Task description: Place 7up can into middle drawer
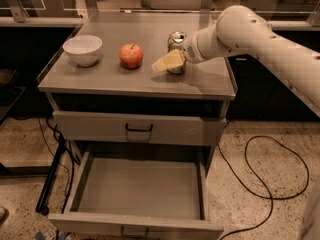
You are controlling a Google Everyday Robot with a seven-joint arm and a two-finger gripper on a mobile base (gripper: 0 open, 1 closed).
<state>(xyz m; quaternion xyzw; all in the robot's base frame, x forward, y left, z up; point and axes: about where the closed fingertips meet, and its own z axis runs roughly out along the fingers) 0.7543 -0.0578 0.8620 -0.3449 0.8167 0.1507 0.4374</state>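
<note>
The 7up can (176, 39), silver and green, stands upright on the grey cabinet top (100, 79), to the right of the red apple (131, 55). My gripper (168, 62), pale yellow at the end of the white arm (250, 34), reaches in from the right and sits at the can's front, covering its lower part. I cannot tell if it touches the can. The middle drawer (140, 189) is pulled open below, its flat grey tray holding nothing, with a small dark handle (134, 231) on its front.
A white bowl (82, 49) stands at the left of the cabinet top. Above the open drawer is a closed grey drawer front with a black handle (138, 129). A black cable (270, 184) loops on the floor at right.
</note>
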